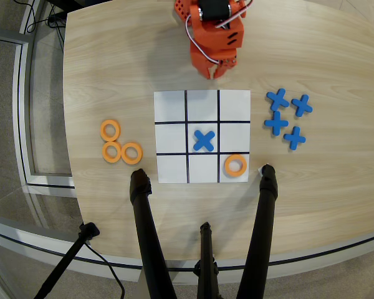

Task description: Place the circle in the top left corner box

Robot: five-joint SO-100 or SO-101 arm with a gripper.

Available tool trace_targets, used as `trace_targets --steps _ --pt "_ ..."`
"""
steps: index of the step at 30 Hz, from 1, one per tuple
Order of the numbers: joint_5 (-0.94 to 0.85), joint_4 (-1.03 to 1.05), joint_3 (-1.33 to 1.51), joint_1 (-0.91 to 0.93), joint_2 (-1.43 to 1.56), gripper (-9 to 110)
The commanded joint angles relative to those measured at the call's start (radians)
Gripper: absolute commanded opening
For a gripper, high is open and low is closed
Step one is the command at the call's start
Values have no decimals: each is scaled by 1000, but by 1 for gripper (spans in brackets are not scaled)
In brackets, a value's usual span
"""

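Four orange rings show in the overhead view, and no brand, label or writing can be read on anything in it. One ring, the circle (235, 165), lies flat in the corner box (235, 167) at the lower right of the grid sheet (171, 107), its outer edge close to the sheet's right border and clear of the black line on its left. The other three rings (120, 144) sit in a tight cluster on the wooden table (336, 193) at the left of the frame, well apart from the sheet. A blue cross (204, 140) lies in the grid's middle cell, and four more blue crosses (288, 116) are grouped on the table to the right of the sheet. The orange arm is folded up at the top centre of the frame, and its gripper (218, 70) points down toward the sheet's upper edge, stopping just short of it. The circle is far from the claw: it lies at the lower right of the sheet, with the whole height of the grid between them. The claw holds nothing, and its fingertips look drawn close together, though from straight above I cannot tell for sure how wide the gap is. Three black tripod legs (148, 237) rise from the bottom of the frame.
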Motion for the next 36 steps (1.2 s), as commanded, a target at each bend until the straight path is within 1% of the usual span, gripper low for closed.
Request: trace_targets --steps 1,7,9,11,13,16,21,23,24,26,28,36 --pt "-21 69 49 48 117 0" --pt "-43 195 124 164 318 0" --pt "-48 276 124 229 367 0" --pt "-48 301 126 339 399 0" --pt "-48 301 126 508 413 0" --pt "-41 293 126 830 437 0" --pt "-40 290 126 1566 449 0" --pt "-40 290 126 1798 449 0" --pt "-40 291 126 1868 449 0" --pt "-40 291 126 1947 449 0" --pt "-40 291 126 1957 449 0" --pt "-38 291 126 1861 449 0"
